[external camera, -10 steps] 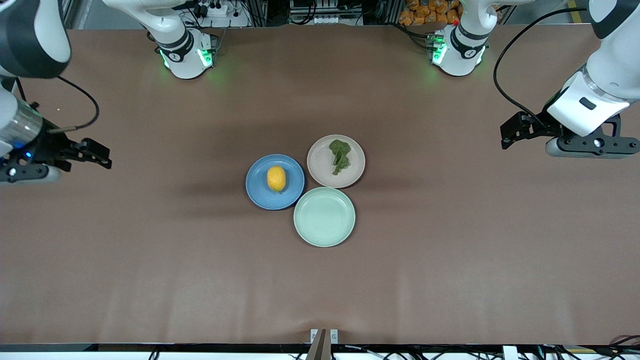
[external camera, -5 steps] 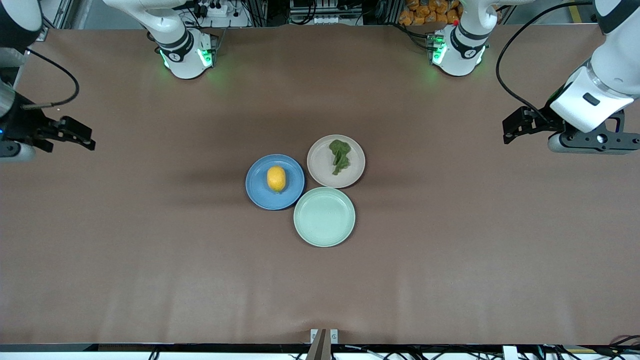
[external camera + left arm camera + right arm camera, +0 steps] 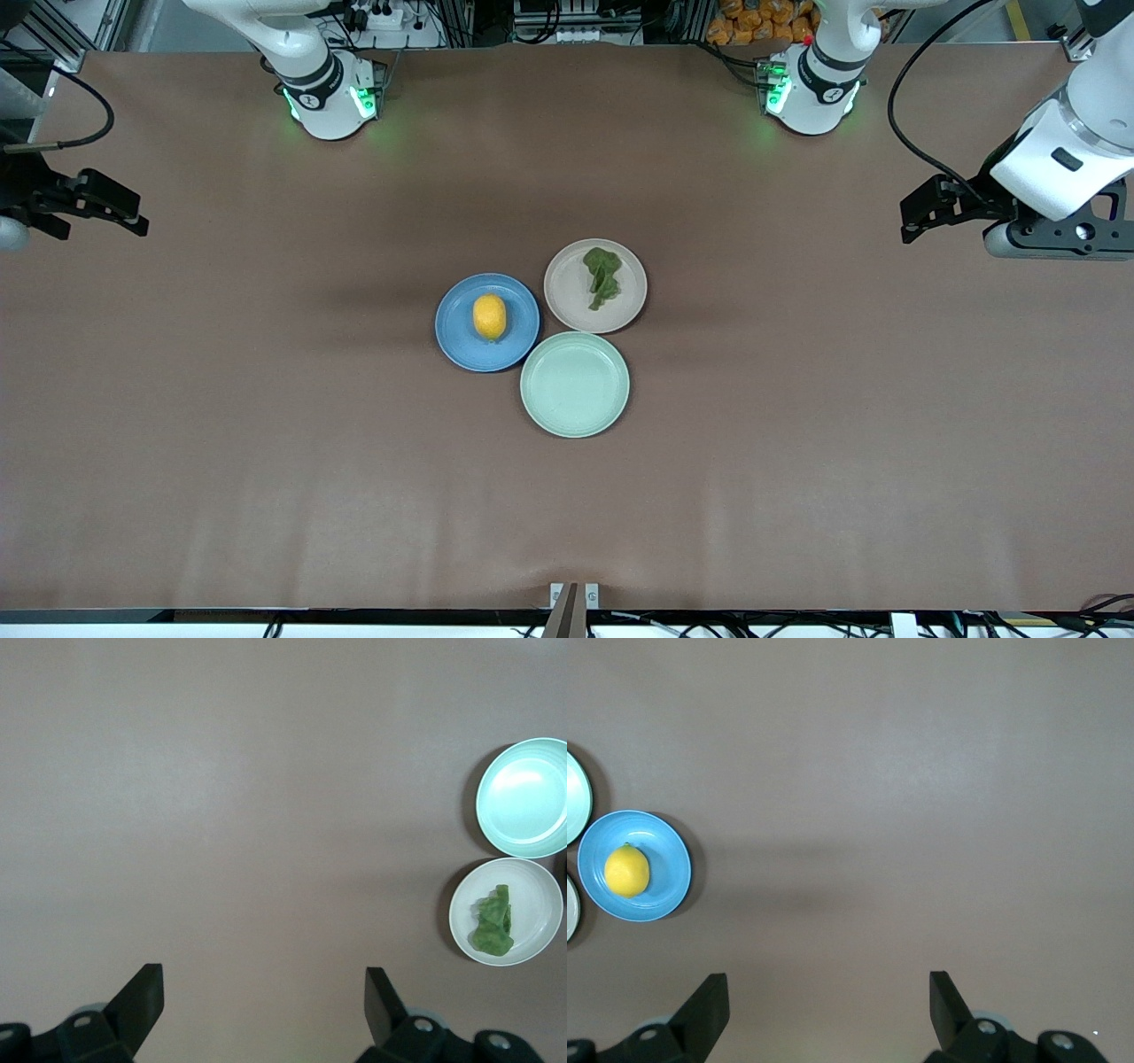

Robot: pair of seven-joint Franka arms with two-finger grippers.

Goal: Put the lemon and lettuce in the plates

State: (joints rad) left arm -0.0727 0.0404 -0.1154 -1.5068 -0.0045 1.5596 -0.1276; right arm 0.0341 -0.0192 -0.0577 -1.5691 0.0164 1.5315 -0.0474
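Apparently finished, the lemon rests on the blue plate and the lettuce on the beige plate, so the left claw and right claw hang spread and empty over the tabletop's ends.

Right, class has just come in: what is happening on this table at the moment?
Nothing is being handled. The lemon lies in the blue plate and the lettuce in the beige plate; the mint-green plate is empty. The left gripper and right gripper hang open over the table's ends, holding nothing.
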